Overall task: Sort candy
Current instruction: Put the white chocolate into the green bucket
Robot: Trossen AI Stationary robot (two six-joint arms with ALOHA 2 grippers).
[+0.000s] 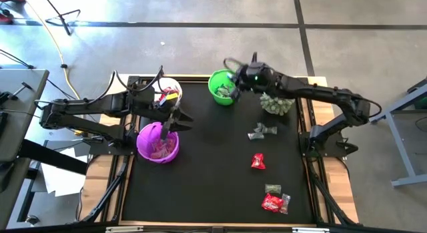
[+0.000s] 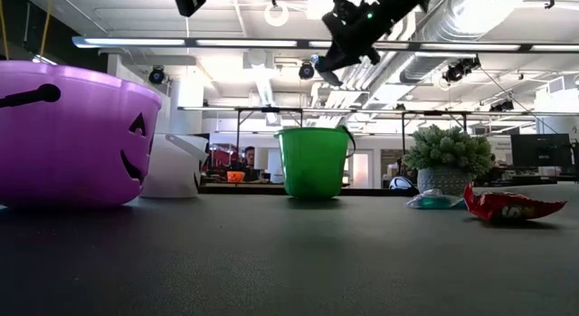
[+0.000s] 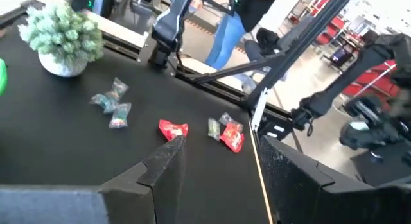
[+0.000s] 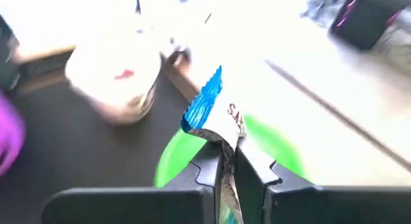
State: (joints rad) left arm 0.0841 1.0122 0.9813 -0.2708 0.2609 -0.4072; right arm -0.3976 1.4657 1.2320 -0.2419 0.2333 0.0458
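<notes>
My right gripper [image 4: 225,161] is shut on a blue-and-white wrapped candy [image 4: 209,112] and hovers high over the green bucket [image 1: 221,87], as the low view also shows [image 2: 348,46]. My left gripper [image 1: 175,121] is open and holds nothing, above the far-right rim of the purple pumpkin bucket [image 1: 158,143]. A white bucket [image 1: 169,91] stands at the far left. Loose candies lie flat on the black mat: silvery ones [image 1: 262,131], a red one [image 1: 257,161], and a red and green cluster [image 1: 275,201]. My right gripper pinches the blue-and-white candy between its two fingers [image 4: 204,171]. The wrapper's crimped blue end [image 4: 207,103] sticks out past the fingertips, and more wrapper runs back between them. The candy is lifted clear, above the green bucket [image 4: 273,147].
A spiky pale-green ball in a pot [image 1: 277,103] stands just right of the green bucket, under my right arm. The mat's wooden frame [image 1: 313,126] borders the work area. People and desks show in the room beyond the table [image 2: 244,162].
</notes>
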